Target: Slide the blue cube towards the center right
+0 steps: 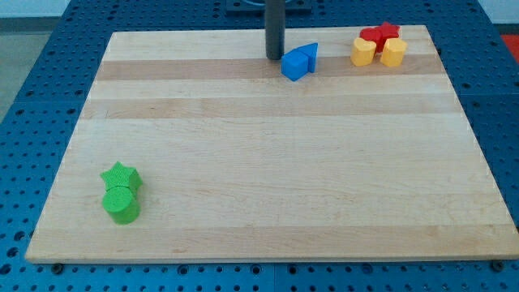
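Two blue blocks sit touching near the view's top centre: a blue cube [294, 66] and, just right of it, a blue wedge-like block [310, 53]. My tip [275, 56] stands on the wooden board [276, 162] just left of the blue cube, very close to it or touching its left side. The dark rod rises straight out of the view's top.
At the view's top right, red blocks [379, 35] cluster with two yellow blocks [363, 52] [393, 53]. At the view's bottom left, a green star [121, 177] touches a green cylinder [122, 204]. A blue pegboard surrounds the board.
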Available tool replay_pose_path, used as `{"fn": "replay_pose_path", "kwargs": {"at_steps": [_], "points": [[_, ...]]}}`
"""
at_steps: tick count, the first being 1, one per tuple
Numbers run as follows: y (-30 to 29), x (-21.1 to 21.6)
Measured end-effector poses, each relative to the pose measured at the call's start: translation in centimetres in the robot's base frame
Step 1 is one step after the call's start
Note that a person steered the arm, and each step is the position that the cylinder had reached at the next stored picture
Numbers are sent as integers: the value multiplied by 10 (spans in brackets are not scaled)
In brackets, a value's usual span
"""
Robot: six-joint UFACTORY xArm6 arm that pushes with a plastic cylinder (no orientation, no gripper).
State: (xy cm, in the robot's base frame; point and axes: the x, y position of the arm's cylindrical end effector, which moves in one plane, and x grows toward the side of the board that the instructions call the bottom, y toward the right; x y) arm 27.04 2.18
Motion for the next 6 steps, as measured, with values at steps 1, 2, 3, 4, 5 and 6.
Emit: {"fn": "replay_pose_path", "kwargs": {"at_steps": [1, 2, 3, 4, 5, 6], "points": [[29, 22], [59, 42], [75, 58], [73, 60], [71, 65], [60, 65]]}}
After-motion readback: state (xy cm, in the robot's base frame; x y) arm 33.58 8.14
